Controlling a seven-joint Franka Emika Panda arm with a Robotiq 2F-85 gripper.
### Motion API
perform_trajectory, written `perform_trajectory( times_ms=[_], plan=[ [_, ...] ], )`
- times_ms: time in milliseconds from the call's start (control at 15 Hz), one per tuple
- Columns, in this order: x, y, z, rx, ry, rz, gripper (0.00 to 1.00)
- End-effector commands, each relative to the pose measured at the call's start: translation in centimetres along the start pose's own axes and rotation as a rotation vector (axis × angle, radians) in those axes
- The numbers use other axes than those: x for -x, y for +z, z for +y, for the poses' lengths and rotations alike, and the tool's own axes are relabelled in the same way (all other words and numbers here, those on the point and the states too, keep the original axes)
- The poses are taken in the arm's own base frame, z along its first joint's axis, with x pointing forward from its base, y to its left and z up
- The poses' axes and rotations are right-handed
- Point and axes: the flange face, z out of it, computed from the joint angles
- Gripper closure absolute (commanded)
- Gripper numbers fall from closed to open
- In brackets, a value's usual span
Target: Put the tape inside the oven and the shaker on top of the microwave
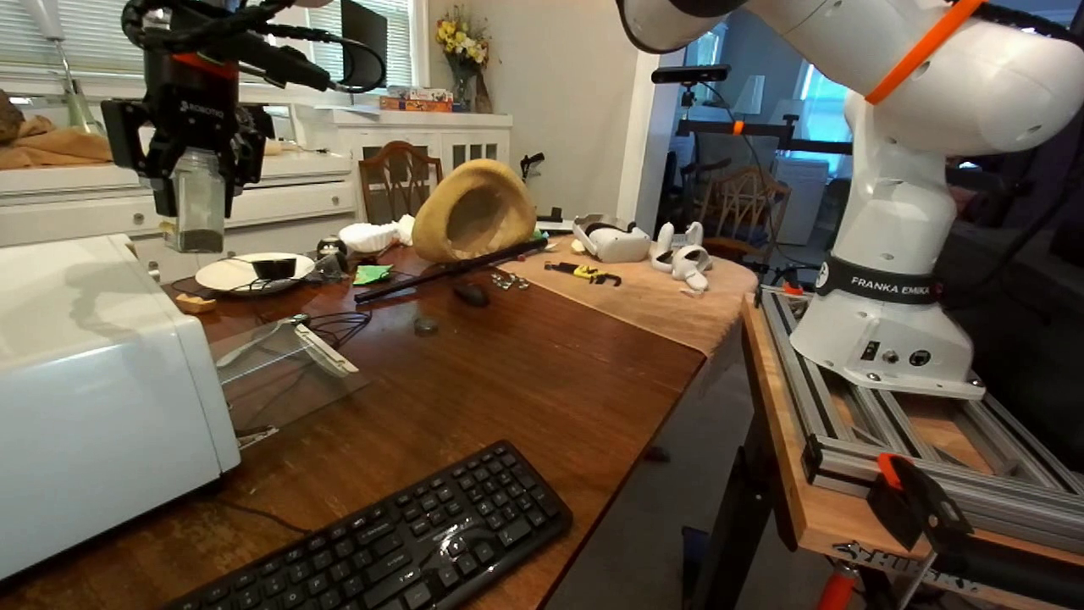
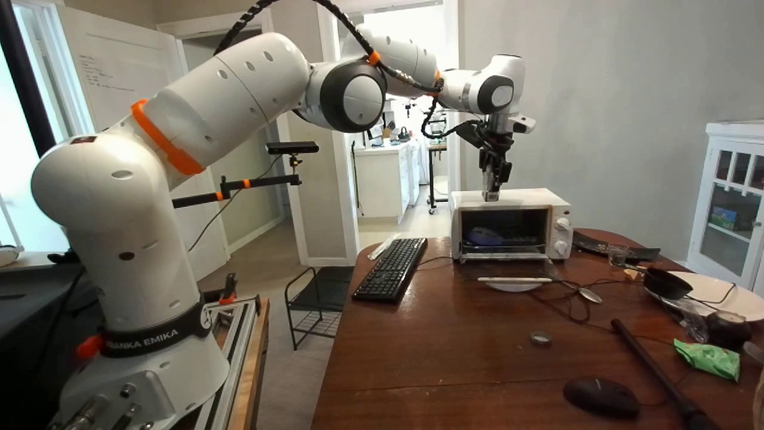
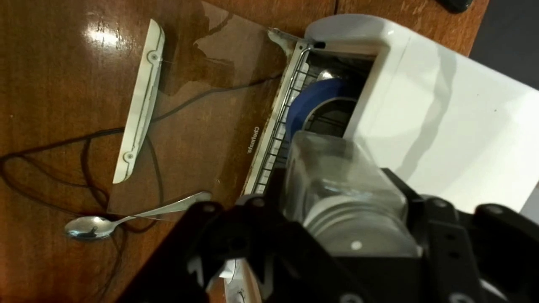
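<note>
The shaker is a clear square glass jar (image 1: 200,195) with dark contents at its base; it also shows in the wrist view (image 3: 337,168). My gripper (image 2: 494,174) is shut on it and holds it roughly upright, base down, near the front top edge of the white toaster oven (image 1: 102,407). In an exterior view, the jar's base shows apart from the oven top (image 3: 459,113). The oven's glass door hangs open. The tape, a blue roll (image 3: 309,99), lies inside on the wire rack, partly hidden by the oven top and jar; it also shows through the opening (image 2: 484,236).
The open door's handle (image 3: 139,105) sticks out low over the table, with a spoon (image 3: 90,227) and cables beside it. A black keyboard (image 2: 391,269) lies at the oven's side. A white plate (image 2: 740,295), black rod (image 2: 656,367) and mouse (image 2: 600,396) are on the table.
</note>
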Motion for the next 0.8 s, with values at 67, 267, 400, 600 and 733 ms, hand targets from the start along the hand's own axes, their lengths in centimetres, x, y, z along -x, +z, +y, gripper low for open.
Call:
perform_trajectory(
  times_ms=[67,267,400,600,733],
  plan=[
    [-0.1,0.0,0.1,0.000,0.001,0.000,0.69],
    [0.3,-0.4,-2.5,0.030,-0.066,0.055,0.69],
    [1.1,-1.3,-4.9,0.057,-0.146,0.084,0.69],
    [2.8,-2.6,-8.6,0.116,-0.297,0.137,0.69],
    [4.1,-2.6,-10.6,0.169,-0.391,0.138,0.69]
  ],
)
